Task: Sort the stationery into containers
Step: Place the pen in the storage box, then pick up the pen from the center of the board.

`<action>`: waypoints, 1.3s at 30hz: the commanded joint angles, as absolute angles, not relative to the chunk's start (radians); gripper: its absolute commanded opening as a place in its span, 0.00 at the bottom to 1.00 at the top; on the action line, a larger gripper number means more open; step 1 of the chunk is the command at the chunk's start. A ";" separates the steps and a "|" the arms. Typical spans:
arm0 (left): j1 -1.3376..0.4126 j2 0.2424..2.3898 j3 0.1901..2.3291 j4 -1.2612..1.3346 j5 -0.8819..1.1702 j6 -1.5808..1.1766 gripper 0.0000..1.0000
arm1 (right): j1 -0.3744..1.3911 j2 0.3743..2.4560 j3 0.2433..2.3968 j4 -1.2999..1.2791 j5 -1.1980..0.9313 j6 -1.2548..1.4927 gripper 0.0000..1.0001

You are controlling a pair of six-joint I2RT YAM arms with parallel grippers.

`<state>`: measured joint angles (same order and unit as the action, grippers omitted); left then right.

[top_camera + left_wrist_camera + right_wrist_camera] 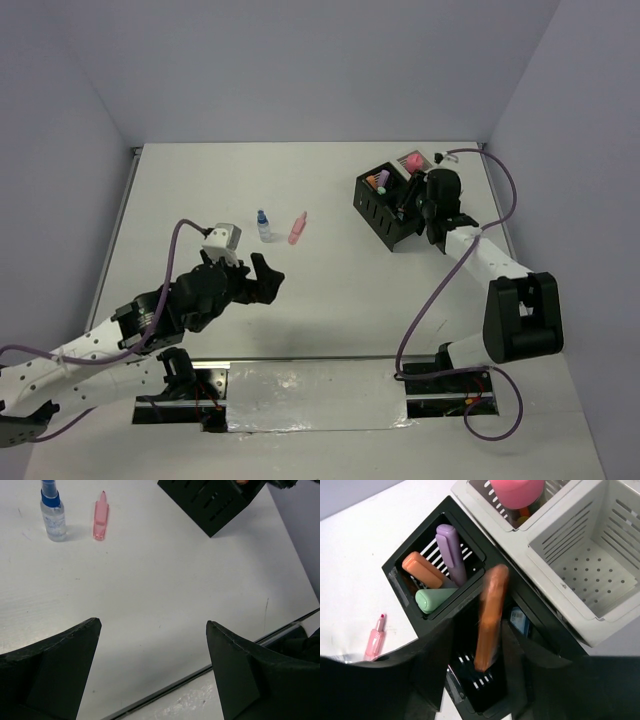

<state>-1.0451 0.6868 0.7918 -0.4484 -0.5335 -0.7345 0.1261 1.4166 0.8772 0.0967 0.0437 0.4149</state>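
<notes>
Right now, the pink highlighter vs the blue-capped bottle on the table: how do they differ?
Colour: the pink highlighter is solid pink; the blue-capped bottle is clear with a blue cap.
Pose: the bottle stands upright; the highlighter lies flat.
Shape: the highlighter is slim with a tapered tip; the bottle is rounder and wider.
Shared: both sit side by side, not touching, on the table, not yet sorted.

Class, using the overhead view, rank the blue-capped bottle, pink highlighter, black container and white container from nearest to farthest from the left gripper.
1. Blue-capped bottle and pink highlighter, just ahead of the left gripper: too close to call.
2. Black container, farther right.
3. White container, behind it, right rear.
</notes>
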 commanded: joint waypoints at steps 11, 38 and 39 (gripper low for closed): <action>-1.039 0.846 0.822 -0.388 -0.514 -0.713 0.99 | 0.121 1.229 0.870 0.107 0.040 0.472 0.65; -0.580 2.115 1.640 -0.462 -0.271 -0.318 0.92 | 0.135 0.506 0.750 -0.362 -0.569 0.497 0.67; -0.578 2.141 1.653 -0.474 -0.275 -0.316 0.92 | 0.135 0.505 0.753 -0.370 -0.571 0.492 0.68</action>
<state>-0.5831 2.1105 1.5902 -0.4408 -0.2813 -0.3611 0.1284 0.5121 0.7250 -0.3355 -0.5217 0.5144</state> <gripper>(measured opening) 0.924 0.674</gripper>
